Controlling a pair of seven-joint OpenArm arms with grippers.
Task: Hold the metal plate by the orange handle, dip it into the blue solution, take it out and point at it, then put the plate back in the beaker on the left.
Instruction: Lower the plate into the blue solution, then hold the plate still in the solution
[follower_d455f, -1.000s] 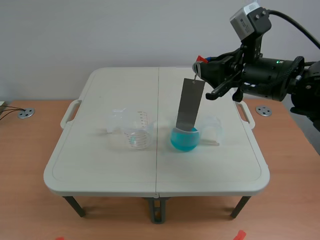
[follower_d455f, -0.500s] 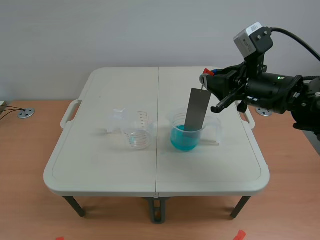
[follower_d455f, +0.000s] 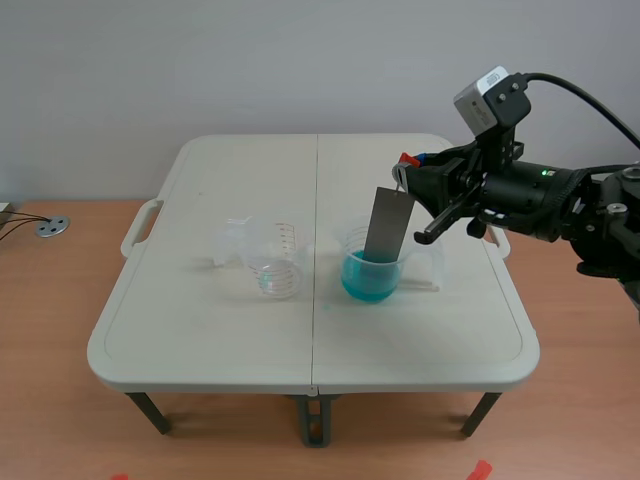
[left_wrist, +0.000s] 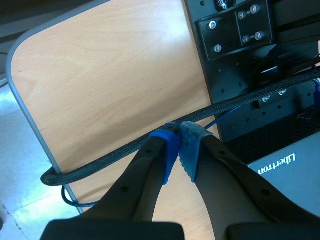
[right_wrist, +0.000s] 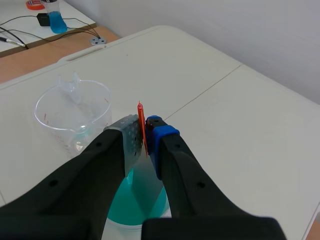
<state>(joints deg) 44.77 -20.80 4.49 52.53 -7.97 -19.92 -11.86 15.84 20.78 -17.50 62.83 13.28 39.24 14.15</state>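
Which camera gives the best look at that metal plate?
The scene view: the metal plate hangs whole from the right gripper, its lower end in the blue solution. The right wrist view shows its orange handle between the fingers. The left wrist view misses it.

You have a plate (follower_d455f: 388, 225) of smooth, dull grey metal. The left beaker (follower_d455f: 278, 262) and right beaker (follower_d455f: 375, 265) are clear, glossy plastic. The table (follower_d455f: 200, 330) is matt plastic, the desk (follower_d455f: 50, 330) under it smooth wood.

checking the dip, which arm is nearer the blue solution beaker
Right. The right arm hangs just above the blue solution beaker, jaws shut on the metal plate in it. The left arm is away, over wood.
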